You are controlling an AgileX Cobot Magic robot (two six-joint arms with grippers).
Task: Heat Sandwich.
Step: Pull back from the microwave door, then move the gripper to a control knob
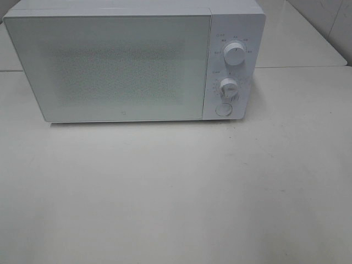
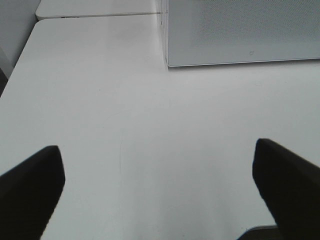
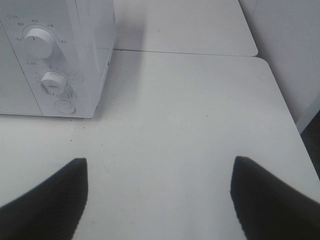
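A white microwave stands at the back of the table with its door shut. Two dials and a round button sit on its right panel. The sandwich and its pink plate are out of view. My left gripper is open and empty above the bare table, in front of the microwave's left corner. My right gripper is open and empty above the table, in front of and right of the microwave's control panel. Neither gripper shows in the exterior high view.
The white table stretches in front of the microwave. A second table joins behind it. The table's right edge and left edge show in the wrist views.
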